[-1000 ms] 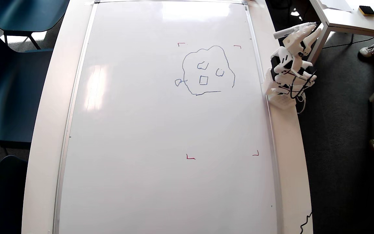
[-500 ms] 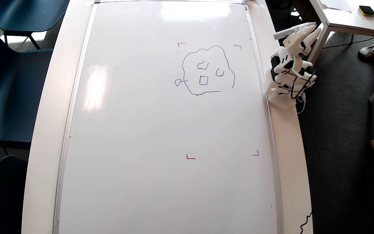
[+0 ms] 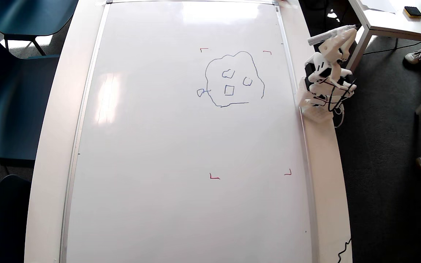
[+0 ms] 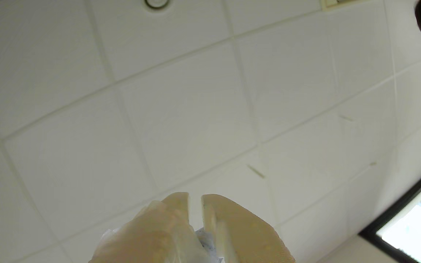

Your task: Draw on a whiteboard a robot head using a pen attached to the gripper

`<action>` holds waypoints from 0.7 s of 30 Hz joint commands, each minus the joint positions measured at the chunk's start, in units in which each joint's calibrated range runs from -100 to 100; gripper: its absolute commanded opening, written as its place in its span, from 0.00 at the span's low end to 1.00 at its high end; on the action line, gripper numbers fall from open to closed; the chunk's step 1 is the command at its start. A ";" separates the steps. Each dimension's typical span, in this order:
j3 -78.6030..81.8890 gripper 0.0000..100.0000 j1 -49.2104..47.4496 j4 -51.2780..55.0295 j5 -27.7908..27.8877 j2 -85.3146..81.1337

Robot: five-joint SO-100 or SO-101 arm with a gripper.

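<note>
The robot head (image 3: 232,80), a wobbly blue outline with three small shapes inside, sits on the whiteboard (image 3: 159,164) between the upper red corner marks (image 3: 204,49). Off the board's right edge, the hand (image 3: 347,32) points upward, fingers nearly together; the pen (image 3: 323,36) lies alongside it.

Glossy white whiteboard (image 3: 181,153) filling frame centre, wobbly blue robot head (image 3: 232,78) outline upper right, white pen (image 3: 322,36) off its right edge
</note>
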 commanded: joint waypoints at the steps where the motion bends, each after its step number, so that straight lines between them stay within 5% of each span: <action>1: 0.28 0.01 0.22 -0.75 -0.30 0.33; 21: 0.28 0.01 0.22 -0.75 -0.03 0.33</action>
